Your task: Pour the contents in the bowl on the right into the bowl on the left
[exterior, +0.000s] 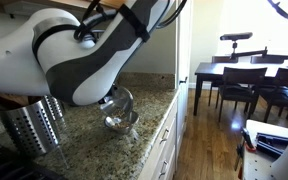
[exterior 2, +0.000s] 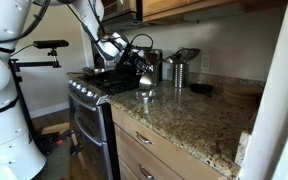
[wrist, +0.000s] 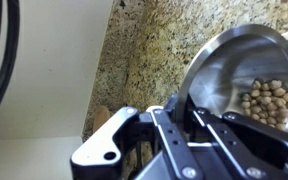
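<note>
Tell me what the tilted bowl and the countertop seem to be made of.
Bowl: probably stainless steel, polished. Its inner wall is bright silver with a smooth sheen. Countertop: looks like granite with a smooth finish, going by the speckled tan, brown and black grain.

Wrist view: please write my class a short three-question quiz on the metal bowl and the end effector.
1. True or false: the metal bowl is empty.
2. Choose one. The end effector is: A open and holding nothing; B shut on the bowl's rim; C out of view.
3. Short answer: what surface shows beside the bowl in the wrist view?

Key
1. False: it holds small round beige pieces.
2. B.
3. The speckled granite counter.
</note>
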`<state>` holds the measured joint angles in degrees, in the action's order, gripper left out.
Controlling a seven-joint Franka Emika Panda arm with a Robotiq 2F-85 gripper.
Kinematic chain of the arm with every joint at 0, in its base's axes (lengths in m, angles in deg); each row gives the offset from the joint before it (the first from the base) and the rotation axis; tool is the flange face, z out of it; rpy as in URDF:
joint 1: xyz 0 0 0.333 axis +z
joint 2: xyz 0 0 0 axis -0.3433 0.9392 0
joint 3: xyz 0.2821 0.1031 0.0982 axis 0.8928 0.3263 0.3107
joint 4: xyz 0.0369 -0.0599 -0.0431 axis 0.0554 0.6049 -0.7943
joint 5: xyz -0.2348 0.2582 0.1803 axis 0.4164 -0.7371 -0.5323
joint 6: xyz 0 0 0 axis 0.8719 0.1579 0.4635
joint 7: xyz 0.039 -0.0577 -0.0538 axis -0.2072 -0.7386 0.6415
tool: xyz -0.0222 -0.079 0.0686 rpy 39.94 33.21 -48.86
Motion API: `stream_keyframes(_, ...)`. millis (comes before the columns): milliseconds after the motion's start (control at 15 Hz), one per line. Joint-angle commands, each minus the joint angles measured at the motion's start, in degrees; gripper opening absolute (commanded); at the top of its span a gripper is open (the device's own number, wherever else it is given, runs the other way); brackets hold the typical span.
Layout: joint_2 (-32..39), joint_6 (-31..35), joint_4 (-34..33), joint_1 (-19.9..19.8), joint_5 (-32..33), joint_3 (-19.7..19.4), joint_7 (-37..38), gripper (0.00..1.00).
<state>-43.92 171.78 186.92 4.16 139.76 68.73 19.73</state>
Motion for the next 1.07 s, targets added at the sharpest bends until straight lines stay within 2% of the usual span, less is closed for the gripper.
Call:
stream_keyframes(0,0.67,-3.11,-0.94,0.91,1.63,-0.02,-1.12,0.06)
stream_keyframes(1000,1.46,-7.97,0.04,1.24,2.19,-0.18,-0.49,0.06)
